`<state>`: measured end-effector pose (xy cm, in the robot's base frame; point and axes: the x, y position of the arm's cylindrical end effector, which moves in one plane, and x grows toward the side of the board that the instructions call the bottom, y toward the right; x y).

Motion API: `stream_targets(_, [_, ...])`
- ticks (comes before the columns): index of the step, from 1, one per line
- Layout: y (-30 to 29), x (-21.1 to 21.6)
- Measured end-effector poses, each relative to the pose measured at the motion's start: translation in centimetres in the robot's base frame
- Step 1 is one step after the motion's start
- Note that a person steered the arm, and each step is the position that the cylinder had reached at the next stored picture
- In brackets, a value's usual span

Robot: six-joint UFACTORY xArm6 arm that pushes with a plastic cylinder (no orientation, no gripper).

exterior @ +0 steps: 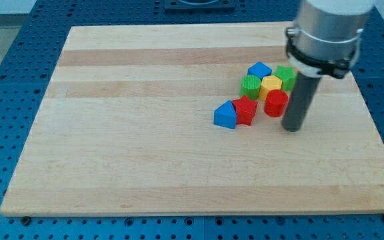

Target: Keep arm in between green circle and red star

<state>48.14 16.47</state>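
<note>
The green circle (251,87) stands in a tight cluster of blocks on the wooden board (145,133), right of centre. The red star (245,109) lies just below it, touching or nearly touching. My tip (293,128) rests on the board to the view's right of the cluster, next to a red cylinder-like block (276,103). The tip is to the right of both the green circle and the red star, not in the gap between them.
A blue block (225,115) sits left of the red star. A blue block (259,69), a yellow hexagon (271,86) and a green block (285,77) crowd the cluster's upper right. The arm's grey body (329,30) hangs over the board's top right corner.
</note>
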Motion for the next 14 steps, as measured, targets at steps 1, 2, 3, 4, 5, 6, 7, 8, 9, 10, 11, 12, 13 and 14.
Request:
stream_targets(1, [3.0,-2.2])
stream_targets(2, [6.1,-5.1])
stream_targets(3, [5.3,-7.8])
stream_targets(4, [4.5,-10.0])
stream_targets(5, [3.5,-12.4])
stream_targets(6, [2.1,-12.7])
stream_targets(7, [1.9,-13.7])
stream_targets(8, [2.0,-13.4])
stream_targets(9, [5.2,-11.0])
stream_targets(10, [6.4,-8.4])
stream_targets(11, [3.7,-7.8])
stream_targets(12, [2.8,-10.2])
stream_targets(13, [0.5,-11.3])
stream_targets(14, [-0.4,-12.3])
